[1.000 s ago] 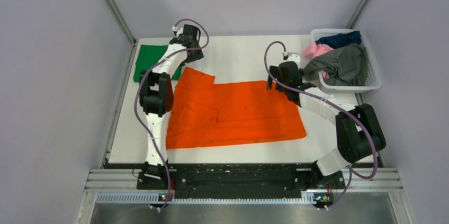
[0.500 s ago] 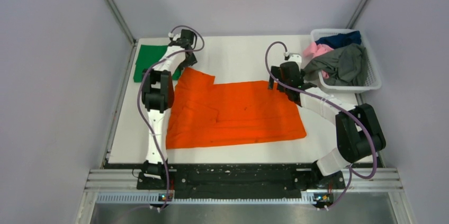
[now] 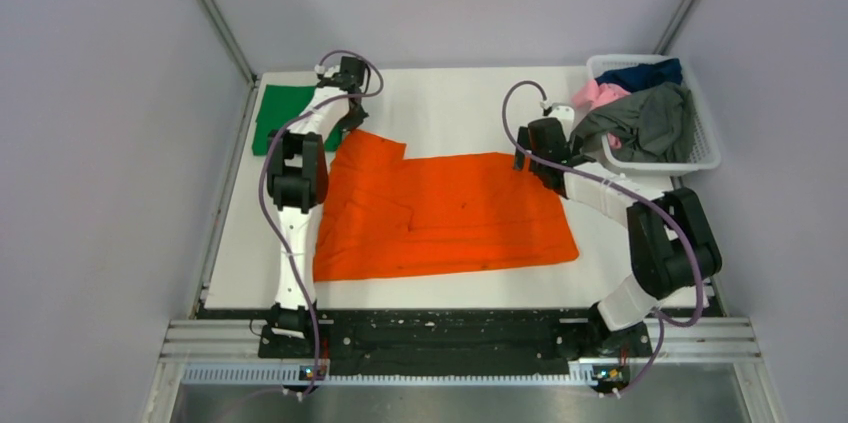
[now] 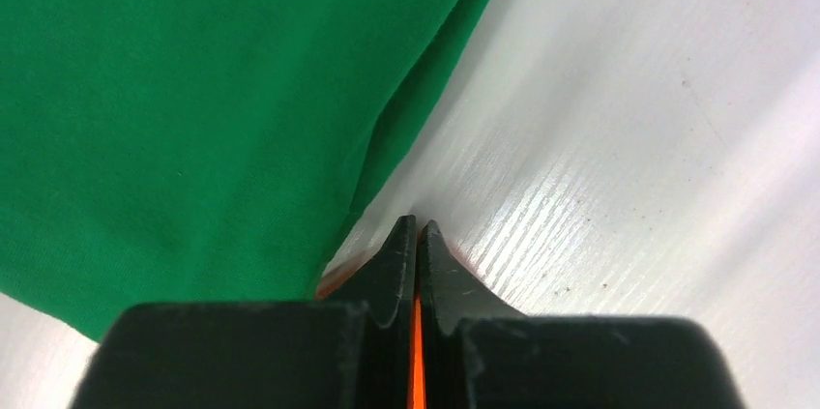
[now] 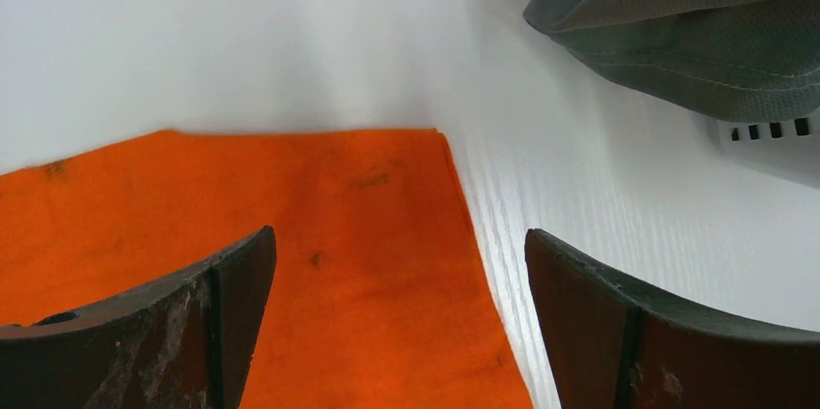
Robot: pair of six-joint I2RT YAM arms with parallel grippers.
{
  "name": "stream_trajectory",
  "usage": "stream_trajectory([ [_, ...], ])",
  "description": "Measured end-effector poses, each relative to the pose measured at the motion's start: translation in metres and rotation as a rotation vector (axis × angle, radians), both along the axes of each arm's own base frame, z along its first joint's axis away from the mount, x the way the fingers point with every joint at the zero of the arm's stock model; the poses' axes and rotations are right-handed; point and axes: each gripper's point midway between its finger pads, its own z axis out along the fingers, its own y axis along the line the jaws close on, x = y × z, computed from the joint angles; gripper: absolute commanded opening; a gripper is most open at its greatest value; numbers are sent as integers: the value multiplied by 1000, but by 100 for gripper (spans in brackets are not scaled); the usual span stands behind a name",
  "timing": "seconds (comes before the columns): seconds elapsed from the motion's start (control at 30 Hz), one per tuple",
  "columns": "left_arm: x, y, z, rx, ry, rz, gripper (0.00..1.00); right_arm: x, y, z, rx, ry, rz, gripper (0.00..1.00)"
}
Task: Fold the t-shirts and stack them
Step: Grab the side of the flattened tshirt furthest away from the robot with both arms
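Top external: I see the orange t-shirt (image 3: 440,213) spread flat on the table (image 3: 450,93), with the green t-shirt (image 3: 285,113) folded at its far-left corner.
Left wrist: my left gripper (image 4: 417,235) is clamped tight on the orange t-shirt's edge, just beside the green t-shirt.
Right wrist: my right gripper (image 5: 396,274) gapes wide and empty over the orange t-shirt's corner.

Orange t-shirt (image 3: 450,218), bright with tiny dark specks, lies spread flat across the middle of the worktop (image 3: 450,108), with fold lines showing in its left half. Green t-shirt (image 3: 280,118), plain, lies folded flat at the far left corner, just beside the orange one's far left corner. Grey t-shirt (image 3: 645,123), pink t-shirt (image 3: 597,93) and navy t-shirt (image 3: 645,73) lie crumpled together in the basket (image 3: 700,158) at the far right.
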Motion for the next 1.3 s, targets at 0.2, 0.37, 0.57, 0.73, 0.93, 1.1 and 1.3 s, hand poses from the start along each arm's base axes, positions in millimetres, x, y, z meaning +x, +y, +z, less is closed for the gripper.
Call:
stream_trajectory([
  [0.2, -7, -1, 1, -7, 20, -5, 0, 23, -15, -20, -39, 50, -74, 90],
  [0.37, -30, -7, 3, -33, 69, -27, 0, 42, -15, -29, -40, 56, -116, 69],
  [0.57, -64, -20, 28, -45, 63, -65, 0, 55, -15, -43, -33, 74, -143, 54],
  [0.73, -87, -30, 56, -65, 13, -92, 0, 50, -15, -55, -38, 111, -142, 47],
  [0.93, -108, -37, 62, -73, 2, -105, 0, 49, -15, -57, -30, 113, -146, 43],
  [1.1, -129, -43, 66, -69, 1, -126, 0, 49, -15, -57, -31, 114, -146, 14],
  [1.3, -145, -53, 93, -69, -59, -159, 0, 50, -15, -56, -31, 110, -144, 0],
])
